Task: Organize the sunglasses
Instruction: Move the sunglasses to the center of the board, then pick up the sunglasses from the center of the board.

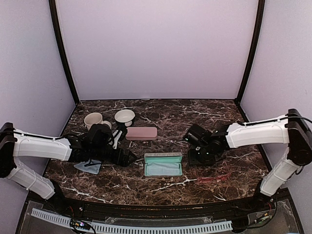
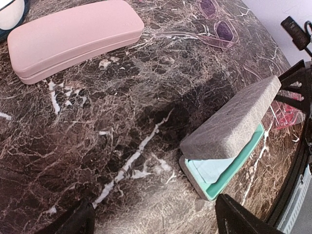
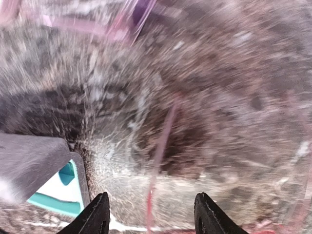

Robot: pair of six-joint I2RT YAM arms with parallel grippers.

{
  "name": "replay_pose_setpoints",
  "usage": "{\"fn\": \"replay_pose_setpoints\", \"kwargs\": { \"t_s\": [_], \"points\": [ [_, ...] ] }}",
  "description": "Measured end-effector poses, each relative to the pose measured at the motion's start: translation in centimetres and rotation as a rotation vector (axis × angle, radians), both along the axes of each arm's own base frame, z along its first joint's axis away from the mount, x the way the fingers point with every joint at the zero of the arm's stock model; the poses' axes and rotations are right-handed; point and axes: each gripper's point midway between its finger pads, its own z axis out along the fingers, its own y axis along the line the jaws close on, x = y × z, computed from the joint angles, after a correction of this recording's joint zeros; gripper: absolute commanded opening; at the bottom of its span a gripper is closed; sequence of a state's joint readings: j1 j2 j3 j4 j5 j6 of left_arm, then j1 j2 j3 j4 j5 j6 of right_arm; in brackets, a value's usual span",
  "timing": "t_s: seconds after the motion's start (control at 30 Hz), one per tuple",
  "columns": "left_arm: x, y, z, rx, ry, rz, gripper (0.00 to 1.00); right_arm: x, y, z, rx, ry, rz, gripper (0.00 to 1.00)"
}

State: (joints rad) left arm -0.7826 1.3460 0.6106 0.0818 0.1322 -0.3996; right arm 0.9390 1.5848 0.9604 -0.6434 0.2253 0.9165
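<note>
Left gripper (image 2: 153, 220) wide, empty | right gripper (image 3: 152, 214) parted, red sunglasses (image 1: 213, 179) unclamped beneath | grey case (image 1: 163, 164) open, likely awaiting them

1. Top view: bright, even, diffuse light; sharp focus; soft shadows on the tabletop (image 1: 161, 109) at 9 and 3 o'clock.
2. Left wrist view: sharp; dark shadow patch at centre; mild sheen toward 12 o'clock.
3. Right wrist view: heavy motion blur throughout; only the right end effector (image 3: 151, 217), at 6 o'clock, and the case corner and marble beside it, at 8 o'clock, are fairly crisp.
</note>
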Motion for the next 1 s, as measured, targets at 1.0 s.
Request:
{"fn": "replay_pose_setpoints", "kwargs": {
  "t_s": [1.0],
  "points": [
    [0.3, -0.5, -1.0, 0.029, 0.012, -0.026, 0.88, 0.1, -14.5, -1.3, -0.126, 0.055, -0.232, 0.27]
  ]
}}
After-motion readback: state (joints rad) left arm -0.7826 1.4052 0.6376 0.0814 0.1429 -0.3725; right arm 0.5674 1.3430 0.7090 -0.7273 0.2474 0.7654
